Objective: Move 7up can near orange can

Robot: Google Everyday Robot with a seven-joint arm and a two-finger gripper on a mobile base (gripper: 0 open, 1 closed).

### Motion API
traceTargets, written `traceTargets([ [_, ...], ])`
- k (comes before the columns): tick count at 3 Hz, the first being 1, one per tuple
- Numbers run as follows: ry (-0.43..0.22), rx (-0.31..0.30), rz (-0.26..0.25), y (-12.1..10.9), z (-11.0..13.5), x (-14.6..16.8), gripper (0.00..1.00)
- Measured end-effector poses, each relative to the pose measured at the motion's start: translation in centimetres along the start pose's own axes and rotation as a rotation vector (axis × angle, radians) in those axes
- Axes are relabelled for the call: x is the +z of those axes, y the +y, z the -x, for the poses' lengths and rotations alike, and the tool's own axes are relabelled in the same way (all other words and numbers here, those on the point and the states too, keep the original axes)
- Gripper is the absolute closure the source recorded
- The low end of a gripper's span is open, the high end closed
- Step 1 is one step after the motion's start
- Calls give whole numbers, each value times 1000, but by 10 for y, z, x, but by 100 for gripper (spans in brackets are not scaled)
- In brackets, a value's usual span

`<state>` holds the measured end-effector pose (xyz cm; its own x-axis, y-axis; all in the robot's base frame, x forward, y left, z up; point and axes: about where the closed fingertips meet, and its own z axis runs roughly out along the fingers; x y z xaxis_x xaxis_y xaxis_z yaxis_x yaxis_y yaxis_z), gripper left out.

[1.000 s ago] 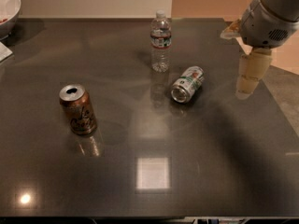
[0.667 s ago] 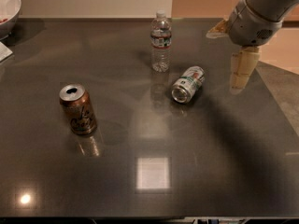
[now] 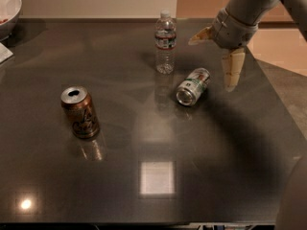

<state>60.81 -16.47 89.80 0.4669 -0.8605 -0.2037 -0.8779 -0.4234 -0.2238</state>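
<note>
The 7up can (image 3: 193,86) lies on its side on the dark table (image 3: 153,176), right of centre, with its shiny end facing the front. The orange can (image 3: 80,111) stands upright at the left, its silver top with the opening showing. My gripper (image 3: 211,64) hangs above the table just right of and behind the 7up can. It is open and empty, with one tan finger (image 3: 232,68) pointing down beside the can and the other (image 3: 201,35) spread to the left. It does not touch the can.
A clear plastic water bottle (image 3: 165,42) stands upright just behind and left of the 7up can. A white bowl (image 3: 7,8) sits at the far left corner, with a white paper edge (image 3: 4,52) below it. The table's right edge runs close to the gripper.
My gripper has moved left and a little farther back, closer to the 7up can. The cans and the bottle have not moved.
</note>
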Motion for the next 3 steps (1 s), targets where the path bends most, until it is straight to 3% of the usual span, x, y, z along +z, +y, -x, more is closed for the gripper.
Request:
traceTargets([
  [1, -33, -104, 42, -13, 0, 21, 0],
  [3, -34, -258, 111, -25, 6, 53, 0],
])
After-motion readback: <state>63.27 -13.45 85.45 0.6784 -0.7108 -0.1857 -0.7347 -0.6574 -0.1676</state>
